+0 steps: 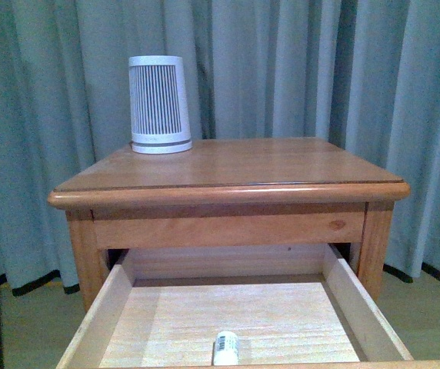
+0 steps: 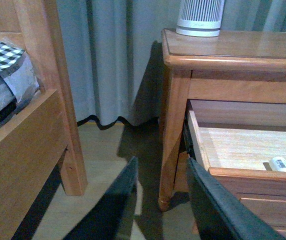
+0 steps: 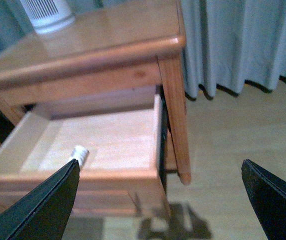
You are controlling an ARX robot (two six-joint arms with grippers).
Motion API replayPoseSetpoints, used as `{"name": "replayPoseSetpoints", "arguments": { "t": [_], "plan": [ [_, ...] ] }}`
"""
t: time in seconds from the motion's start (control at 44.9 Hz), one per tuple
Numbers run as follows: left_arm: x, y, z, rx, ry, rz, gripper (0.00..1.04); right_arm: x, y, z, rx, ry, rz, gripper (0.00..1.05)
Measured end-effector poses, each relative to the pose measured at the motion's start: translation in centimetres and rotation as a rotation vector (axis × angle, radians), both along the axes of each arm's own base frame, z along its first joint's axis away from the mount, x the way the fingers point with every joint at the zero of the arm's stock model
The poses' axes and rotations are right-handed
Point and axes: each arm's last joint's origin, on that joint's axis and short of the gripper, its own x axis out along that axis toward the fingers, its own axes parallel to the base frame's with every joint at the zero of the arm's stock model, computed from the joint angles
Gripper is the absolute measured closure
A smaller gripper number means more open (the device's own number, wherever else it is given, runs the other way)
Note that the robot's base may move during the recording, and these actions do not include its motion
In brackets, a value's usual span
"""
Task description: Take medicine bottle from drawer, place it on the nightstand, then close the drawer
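The nightstand (image 1: 228,165) stands in front of grey curtains, with its upper drawer (image 1: 108,315) pulled out toward me. The tiny white medicine bottle (image 1: 226,347) lies on its side on the pale drawer floor, near the front wall. It also shows as the bottle (image 2: 284,164) and the bottle (image 3: 79,153) in the wrist views. My left gripper (image 2: 160,172) hangs open beside the nightstand's left front leg, below drawer level. My right gripper (image 3: 160,175) is open wide, out in front of the drawer's right corner, nothing between its fingers.
A large white ribbed cylinder (image 1: 159,104) stands on the nightstand's back left corner. A wooden bed frame (image 2: 28,125) with checked bedding stands left of the nightstand. Wooden floor (image 3: 233,135) lies to the right of the nightstand.
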Motion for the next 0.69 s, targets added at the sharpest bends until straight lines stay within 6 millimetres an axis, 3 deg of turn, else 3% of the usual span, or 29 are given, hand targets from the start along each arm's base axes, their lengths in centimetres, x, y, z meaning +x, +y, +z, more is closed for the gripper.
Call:
{"name": "replayPoseSetpoints", "arguments": {
  "t": [0.111,0.245,0.29,0.49,0.557,0.69],
  "plan": [
    [0.0,0.0,0.0,0.0,0.0,0.0,0.44,3.5,0.4,5.1,0.003,-0.031,0.031,0.07],
    [0.0,0.0,0.0,0.0,0.0,0.0,0.11,8.0,1.5,8.4,-0.033,0.011,0.057,0.07],
    [0.0,0.0,0.0,0.0,0.0,0.0,0.06,9.5,2.1,9.3,-0.043,0.021,0.064,0.07],
    [0.0,0.0,0.0,0.0,0.0,0.0,0.06,16.9,6.9,11.7,-0.039,0.147,0.137,0.07],
    [0.0,0.0,0.0,0.0,0.0,0.0,0.06,19.1,8.8,11.0,-0.032,0.225,0.144,0.07],
    [0.0,0.0,0.0,0.0,0.0,0.0,0.06,22.2,12.5,7.8,-0.037,0.374,0.154,0.07]
  ]
}}
